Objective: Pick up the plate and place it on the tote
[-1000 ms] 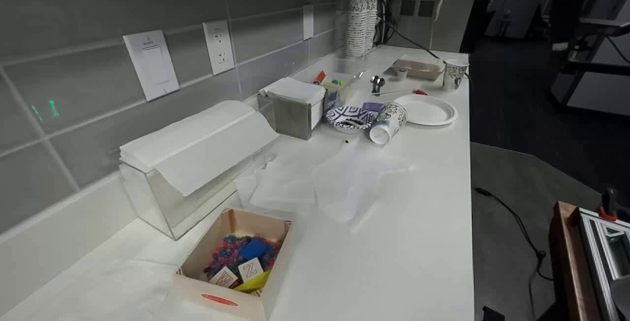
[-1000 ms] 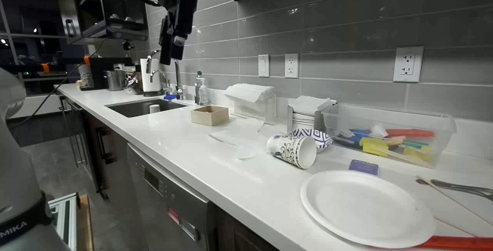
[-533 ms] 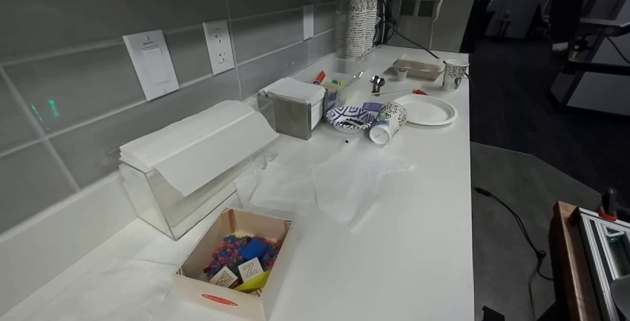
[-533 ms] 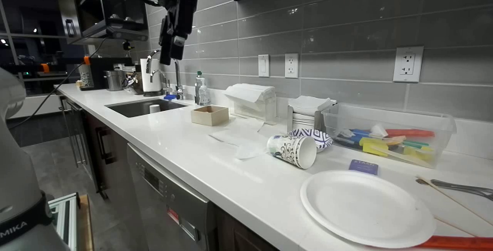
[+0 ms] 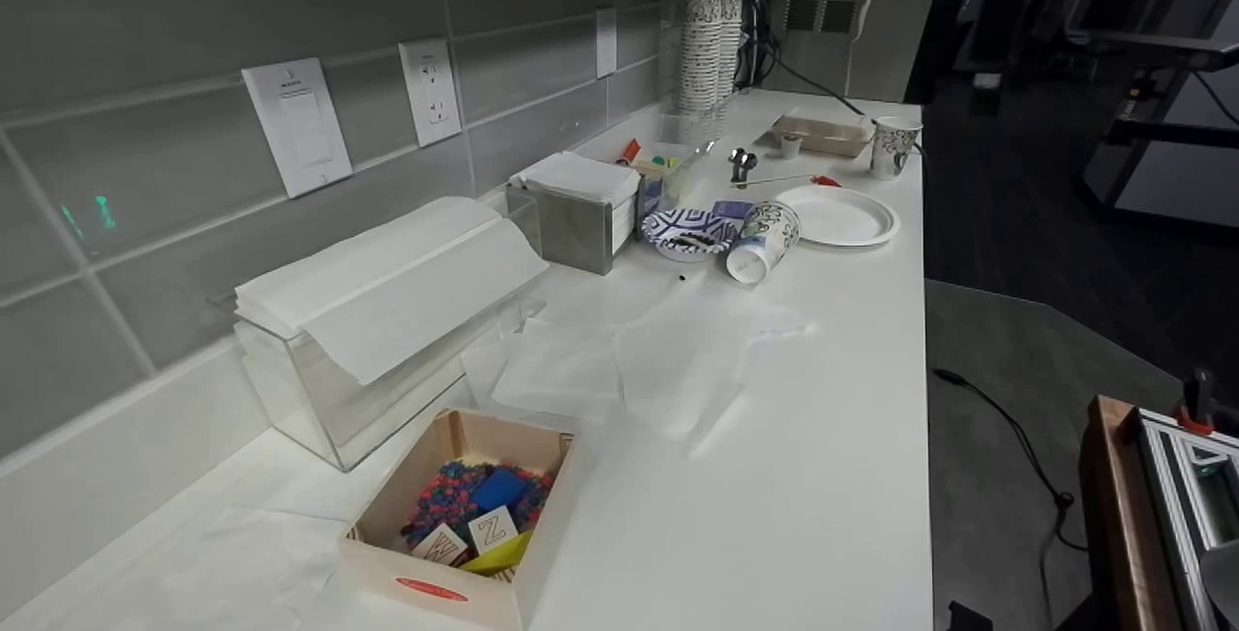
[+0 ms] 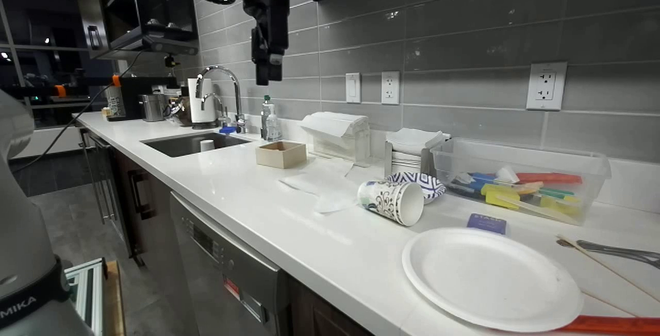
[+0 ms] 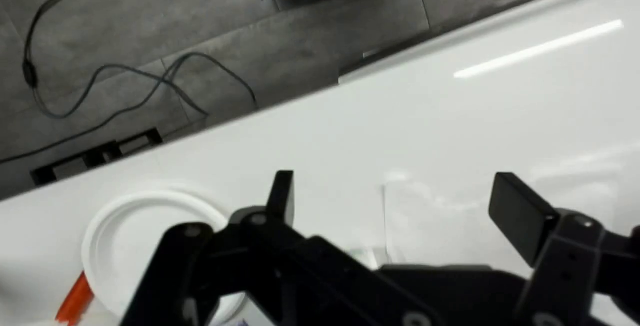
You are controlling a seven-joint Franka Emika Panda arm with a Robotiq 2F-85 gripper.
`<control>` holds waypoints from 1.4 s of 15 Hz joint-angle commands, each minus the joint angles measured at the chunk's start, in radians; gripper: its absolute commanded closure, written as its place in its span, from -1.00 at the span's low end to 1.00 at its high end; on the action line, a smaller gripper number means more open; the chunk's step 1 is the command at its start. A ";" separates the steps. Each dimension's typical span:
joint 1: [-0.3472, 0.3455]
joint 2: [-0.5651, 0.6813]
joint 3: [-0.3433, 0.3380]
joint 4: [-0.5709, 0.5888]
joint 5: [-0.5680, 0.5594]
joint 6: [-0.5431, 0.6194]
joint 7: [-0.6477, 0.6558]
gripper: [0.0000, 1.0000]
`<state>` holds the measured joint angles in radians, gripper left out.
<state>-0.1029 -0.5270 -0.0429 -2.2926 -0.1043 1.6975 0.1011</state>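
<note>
The hand (image 7: 397,203) is released, jaws apart, above the tabletop (image 6: 258,199). The plate (image 6: 492,279) lies face-up near the sideways cup (image 6: 382,201).

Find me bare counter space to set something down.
Bare room runs along the front of the counter, from the plate to the sink, in front of the paper sheets and wooden box. It's crowded around the tipped cup: patterned bowl, napkin holder and clear bin sit close by.

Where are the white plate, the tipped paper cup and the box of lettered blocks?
White plate (image 6: 492,278), in an exterior view: its bare middle.
Tipped paper cup (image 6: 384,202), in an exterior view: its patterned side.
Box (image 5: 433,590), in an exterior view: its near wall, on the red oval.
</note>
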 commanded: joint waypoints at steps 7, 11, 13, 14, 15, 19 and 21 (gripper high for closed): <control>-0.068 0.358 0.086 0.089 -0.325 0.466 0.348 -1.00; -0.073 0.490 0.050 0.175 -0.471 0.400 0.502 -1.00; -0.064 0.549 0.020 0.207 -0.495 0.376 0.506 -1.00; -0.059 0.578 0.004 0.223 -0.508 0.377 0.481 -1.00; -0.056 0.605 -0.010 0.238 -0.507 0.371 0.467 -1.00; -0.039 0.681 -0.050 0.291 -0.448 0.345 0.377 -1.00; -0.033 0.658 -0.064 0.250 -0.470 0.388 0.399 -1.00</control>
<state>-0.1639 0.1311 -0.0775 -2.0429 -0.5793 2.0848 0.5038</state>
